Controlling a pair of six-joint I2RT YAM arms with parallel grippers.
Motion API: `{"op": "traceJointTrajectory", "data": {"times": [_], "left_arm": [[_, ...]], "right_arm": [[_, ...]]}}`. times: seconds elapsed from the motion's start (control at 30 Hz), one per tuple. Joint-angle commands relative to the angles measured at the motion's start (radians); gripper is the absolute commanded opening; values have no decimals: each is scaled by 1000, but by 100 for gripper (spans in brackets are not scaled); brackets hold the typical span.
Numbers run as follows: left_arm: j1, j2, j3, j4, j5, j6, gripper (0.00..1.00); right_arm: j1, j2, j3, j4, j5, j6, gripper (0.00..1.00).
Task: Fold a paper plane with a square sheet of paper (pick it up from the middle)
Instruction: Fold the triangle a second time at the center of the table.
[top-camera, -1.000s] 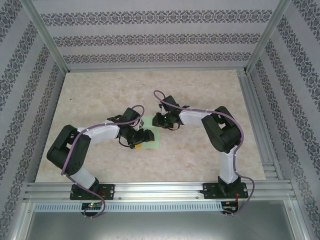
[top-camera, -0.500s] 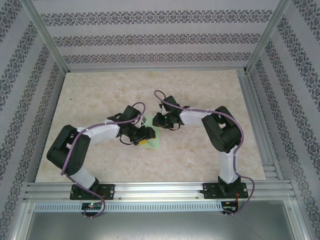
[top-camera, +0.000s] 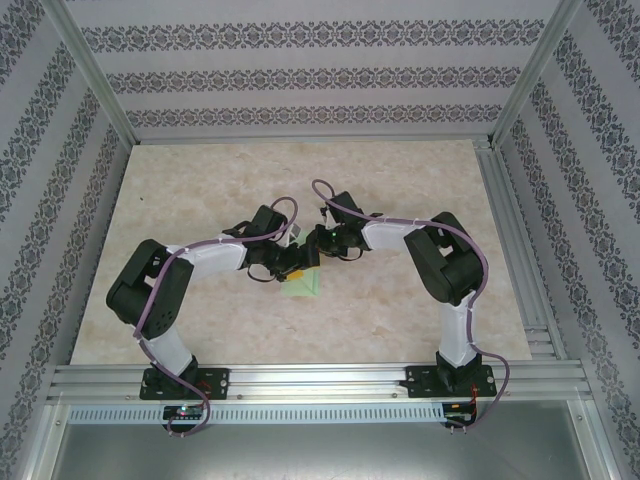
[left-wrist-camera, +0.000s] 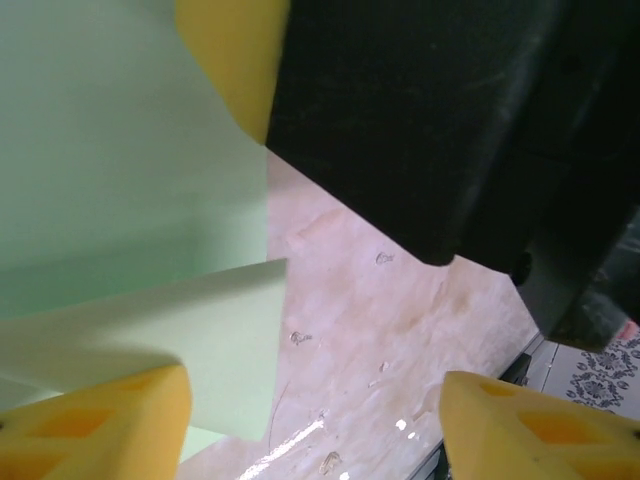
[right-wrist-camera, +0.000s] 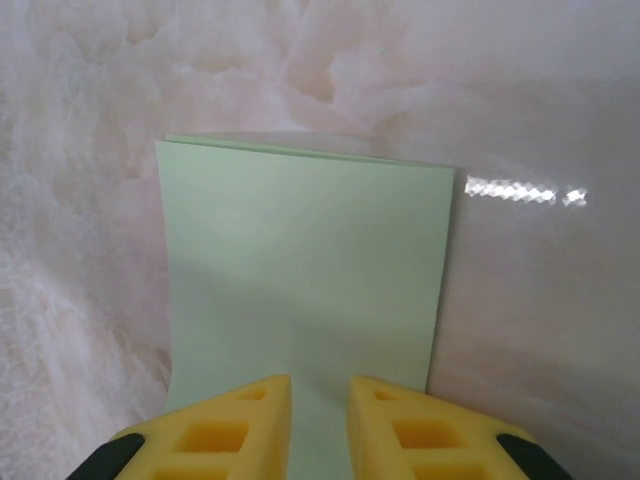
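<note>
Fold in hand on the square sheet of paper (top-camera: 303, 285), at the middle of the worktop (top-camera: 200, 190).
A flap is raised over a finger of the wide-open left gripper (left-wrist-camera: 310, 400). The right gripper (right-wrist-camera: 320, 388) is nearly closed at the sheet's edge, and its hold cannot be told. Next, the flap likely needs creasing flat.

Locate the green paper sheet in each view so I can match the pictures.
Top external: the sheet lies just below picture centre.
Left wrist: the sheet covers the left half of the picture.
Right wrist: the sheet sits at centre, running down to the bottom edge.
Shared landmark: the beige marbled tabletop under it.
</note>
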Motion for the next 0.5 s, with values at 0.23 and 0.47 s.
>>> {"op": "traceJointTrajectory", "data": {"times": [0.23,0.47], "left_arm": [[3,12,15,-21,-98,34,36],[3,15,6,-28,-112,40,25]], "right_arm": [[-54,-102,-59,23,-104,-40,24],[-54,-196,-126,-6,-113,-49,31]]}}
